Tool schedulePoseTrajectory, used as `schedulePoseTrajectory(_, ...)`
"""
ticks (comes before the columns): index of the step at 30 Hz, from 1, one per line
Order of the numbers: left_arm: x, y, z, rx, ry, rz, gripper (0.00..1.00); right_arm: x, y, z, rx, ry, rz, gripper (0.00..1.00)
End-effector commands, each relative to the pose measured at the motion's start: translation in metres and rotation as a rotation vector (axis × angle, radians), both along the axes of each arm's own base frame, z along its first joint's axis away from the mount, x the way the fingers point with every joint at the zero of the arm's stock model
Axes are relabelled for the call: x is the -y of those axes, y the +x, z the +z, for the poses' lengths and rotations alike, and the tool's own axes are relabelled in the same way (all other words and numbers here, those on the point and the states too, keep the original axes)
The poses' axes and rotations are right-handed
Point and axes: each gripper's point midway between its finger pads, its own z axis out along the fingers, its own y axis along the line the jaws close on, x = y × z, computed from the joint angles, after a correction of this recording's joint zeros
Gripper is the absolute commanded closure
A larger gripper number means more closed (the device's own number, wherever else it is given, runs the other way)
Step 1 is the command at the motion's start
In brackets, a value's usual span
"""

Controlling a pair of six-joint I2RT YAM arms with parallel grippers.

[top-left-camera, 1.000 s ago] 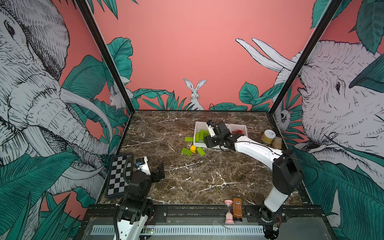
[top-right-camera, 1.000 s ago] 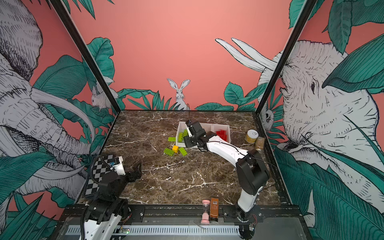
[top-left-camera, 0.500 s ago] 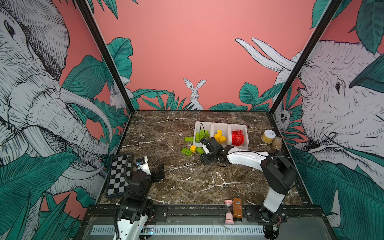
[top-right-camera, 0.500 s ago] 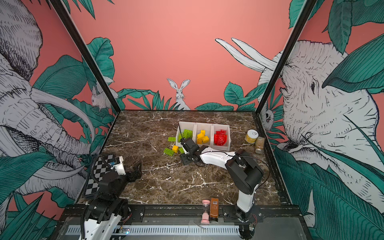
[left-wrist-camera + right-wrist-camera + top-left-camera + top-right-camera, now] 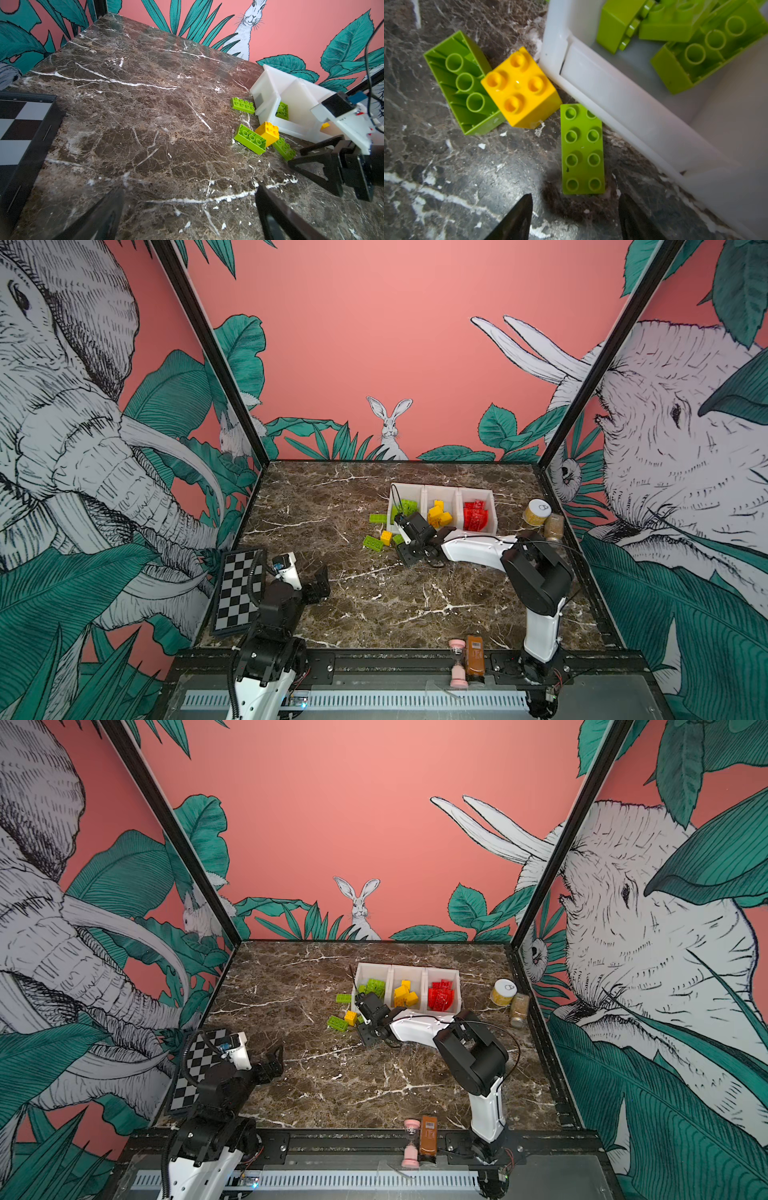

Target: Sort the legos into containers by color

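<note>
While the right gripper [image 5: 575, 200] hovers low over the marble with its jaws partly spread and empty, a lime green eight-stud brick [image 5: 582, 149] lies just ahead, one corner at the white bin [image 5: 612, 93], near a yellow four-stud brick [image 5: 519, 87]. The left gripper [image 5: 191, 209] hangs wide open, well apart. The brown bottle [image 5: 475, 657] has a label too blurred to read.

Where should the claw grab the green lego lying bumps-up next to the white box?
Probably from straight above, pinching the two long sides near the end farthest from the white box. The green lego lies flat and is narrow that way, and the open right claw lines up with that end. Its other end sits almost against the box wall, leaving little finger room.
</note>
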Motion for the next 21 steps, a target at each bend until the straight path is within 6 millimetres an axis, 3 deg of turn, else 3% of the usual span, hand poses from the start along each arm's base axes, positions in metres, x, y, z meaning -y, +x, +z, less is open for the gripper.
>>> schedulePoseTrajectory(1,0.002,0.002,-0.001,0.004,0.003,-0.01,0.01,-0.003,0.009,-0.001,0.015,-0.012,0.01,0.4)
schedulePoseTrajectory(13,0.002,0.002,0.0,0.006,0.001,-0.011,0.01,-0.003,0.016,-0.014,0.004,-0.041,0.005,0.48)
schedulePoseTrajectory(21,0.002,0.002,0.0,0.007,0.001,-0.011,0.01,-0.005,0.013,-0.015,-0.011,-0.033,0.007,0.61)
